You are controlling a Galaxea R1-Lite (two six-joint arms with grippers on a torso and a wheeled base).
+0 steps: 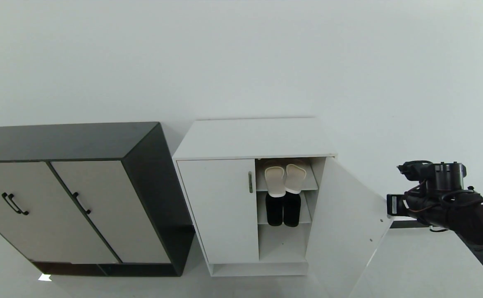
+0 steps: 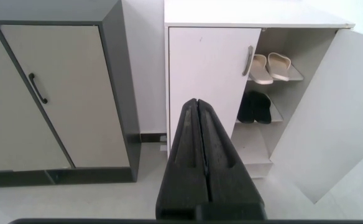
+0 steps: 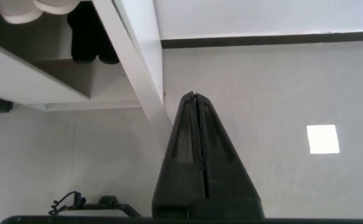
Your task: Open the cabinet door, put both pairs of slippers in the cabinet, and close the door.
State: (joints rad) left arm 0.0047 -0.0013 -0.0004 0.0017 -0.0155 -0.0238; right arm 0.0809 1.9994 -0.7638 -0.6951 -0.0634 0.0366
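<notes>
The white cabinet has its left door shut and its right door swung wide open. A beige pair of slippers lies on the top shelf, and a black pair on the shelf below. My right gripper is shut and empty, level with the open door's outer edge and just to its right. In the right wrist view the right gripper has its tip close to the door. My left gripper is shut and empty, held back from the cabinet's shut left door.
A dark cabinet with two grey doors and black handles stands a little way to the white cabinet's left. A plain wall runs behind both. Pale open floor lies in front, with a bright patch to the right.
</notes>
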